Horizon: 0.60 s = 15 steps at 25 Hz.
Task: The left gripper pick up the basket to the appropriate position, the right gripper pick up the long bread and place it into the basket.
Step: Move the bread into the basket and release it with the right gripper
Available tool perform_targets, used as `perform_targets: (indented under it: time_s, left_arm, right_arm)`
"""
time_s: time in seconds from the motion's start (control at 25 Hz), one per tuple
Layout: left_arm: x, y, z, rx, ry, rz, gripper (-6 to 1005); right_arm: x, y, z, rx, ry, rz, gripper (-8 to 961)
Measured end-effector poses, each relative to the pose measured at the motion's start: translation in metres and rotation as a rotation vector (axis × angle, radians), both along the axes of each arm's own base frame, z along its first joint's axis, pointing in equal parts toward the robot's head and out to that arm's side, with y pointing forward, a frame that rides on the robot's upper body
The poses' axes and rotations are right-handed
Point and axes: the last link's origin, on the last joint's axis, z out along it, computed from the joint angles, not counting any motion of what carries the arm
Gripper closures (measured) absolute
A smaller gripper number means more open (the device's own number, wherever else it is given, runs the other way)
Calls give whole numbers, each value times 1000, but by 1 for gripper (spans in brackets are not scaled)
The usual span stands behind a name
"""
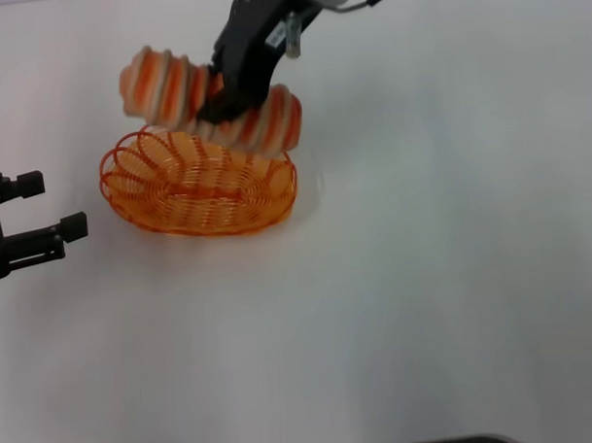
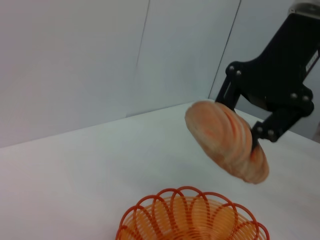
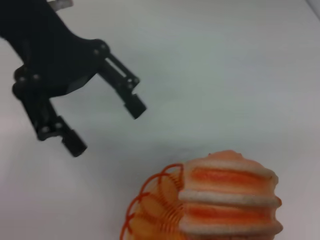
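My right gripper (image 1: 224, 105) is shut on the long bread (image 1: 170, 90), a tan loaf with orange-red stripes, and holds it tilted in the air just above the far rim of the basket (image 1: 209, 223). The orange wire basket sits on the white table and is empty. My left gripper (image 1: 54, 204) is open and empty, a little to the left of the basket and apart from it. The left wrist view shows the bread (image 2: 225, 140) held over the basket's rim (image 2: 170, 197). The right wrist view shows the bread (image 3: 227, 200), the basket (image 3: 155, 210) and the open left gripper (image 3: 106, 126).
The white table (image 1: 425, 295) stretches to the front and right of the basket. A pale wall (image 2: 75, 60) stands behind the table's far edge in the left wrist view.
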Motion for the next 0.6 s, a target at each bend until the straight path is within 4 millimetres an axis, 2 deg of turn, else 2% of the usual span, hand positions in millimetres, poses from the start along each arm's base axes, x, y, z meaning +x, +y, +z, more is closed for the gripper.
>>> perform_targets:
  time_s: [0.32, 0.6]
  left_arm:
    - [1, 3, 1, 12, 2, -1, 126]
    - [2, 5, 1, 15, 2, -6, 126]
  right_arm:
    - [15, 0, -16, -12, -43, -25, 596]
    - [14, -1, -22, -5, -10, -4, 656]
